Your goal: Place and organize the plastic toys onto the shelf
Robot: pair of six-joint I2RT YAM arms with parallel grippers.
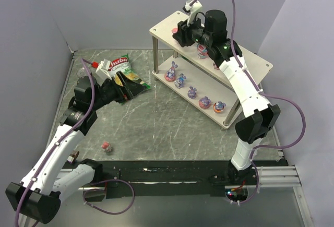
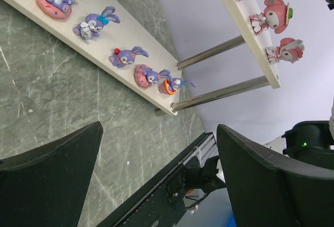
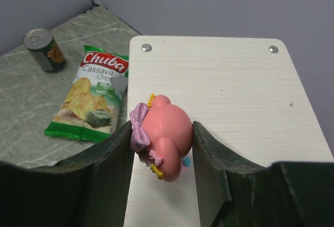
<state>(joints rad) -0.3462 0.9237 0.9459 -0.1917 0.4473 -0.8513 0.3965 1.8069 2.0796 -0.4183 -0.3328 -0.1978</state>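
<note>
Marbled grey-green counter (image 1: 172, 128) enclosed by pale grey walls (image 1: 156, 2). Nearest, one small pink toy (image 1: 106, 146) lies alone. Beyond it, the left gripper (image 2: 159, 133), jaws wide and empty, sits beside the Chuba chip bag (image 1: 122, 68). Far right, the shelf (image 1: 164, 28) carries five purple bunny toys (image 1: 192, 91) on its lower board; the right gripper (image 3: 162, 133) clamps a pink figurine (image 3: 169, 125) over the top board.

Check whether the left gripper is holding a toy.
No, the left gripper stands wide open in its wrist view, with nothing between its jaws.
</note>
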